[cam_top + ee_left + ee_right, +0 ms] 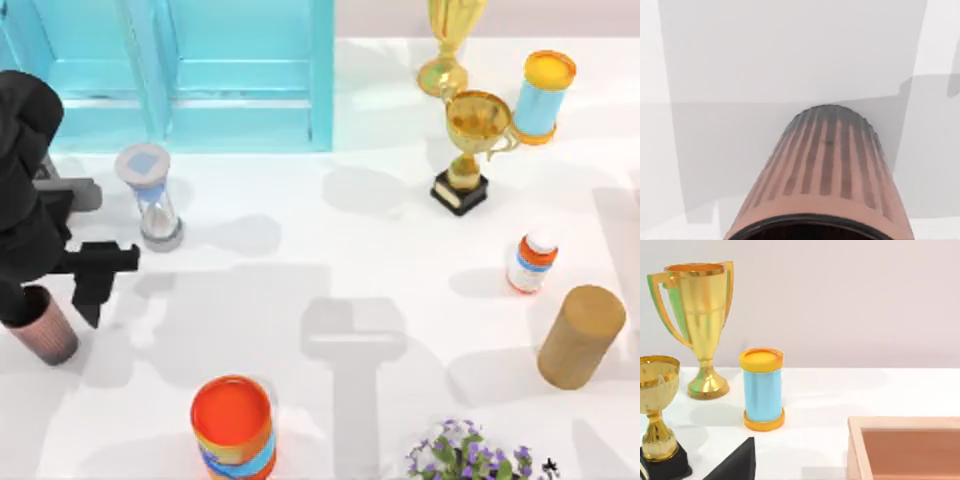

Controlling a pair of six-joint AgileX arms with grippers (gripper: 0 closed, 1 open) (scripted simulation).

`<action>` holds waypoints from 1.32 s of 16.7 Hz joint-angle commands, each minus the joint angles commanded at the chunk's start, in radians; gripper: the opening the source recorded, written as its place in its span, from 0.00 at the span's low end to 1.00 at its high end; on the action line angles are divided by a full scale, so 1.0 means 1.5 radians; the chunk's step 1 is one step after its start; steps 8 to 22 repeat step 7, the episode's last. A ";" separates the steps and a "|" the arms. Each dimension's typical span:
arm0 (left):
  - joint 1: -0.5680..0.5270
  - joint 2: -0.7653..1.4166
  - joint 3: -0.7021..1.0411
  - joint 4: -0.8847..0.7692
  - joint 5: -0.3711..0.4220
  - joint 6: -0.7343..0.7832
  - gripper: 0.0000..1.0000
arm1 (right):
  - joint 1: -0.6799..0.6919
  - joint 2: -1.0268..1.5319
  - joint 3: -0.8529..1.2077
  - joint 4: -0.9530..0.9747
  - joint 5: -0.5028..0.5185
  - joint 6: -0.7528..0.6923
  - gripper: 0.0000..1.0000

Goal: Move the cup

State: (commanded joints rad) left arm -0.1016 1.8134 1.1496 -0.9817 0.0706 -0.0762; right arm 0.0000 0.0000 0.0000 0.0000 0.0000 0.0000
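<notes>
One cup [47, 335] faces you at the table's [330, 260] left edge: ribbed pinkish-brown, dark rim, under the left gripper [20, 300], whose grip you cannot tell.

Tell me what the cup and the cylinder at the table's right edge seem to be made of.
The cup, under the left arm: likely matte ceramic or plastic, judging by its ribbed, dull pinkish-brown wall and dark rim. The cylinder: probably unfinished wood, with an even tan surface, a paler flat top and no gloss.
</notes>
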 joint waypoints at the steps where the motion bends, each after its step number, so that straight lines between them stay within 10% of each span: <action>1: 0.000 0.000 0.000 0.000 0.000 0.000 0.98 | 0.000 0.000 0.000 0.000 0.000 0.000 1.00; 22: 0.000 0.000 0.000 0.000 0.000 0.000 1.00 | 0.000 0.000 0.000 0.000 0.000 0.000 1.00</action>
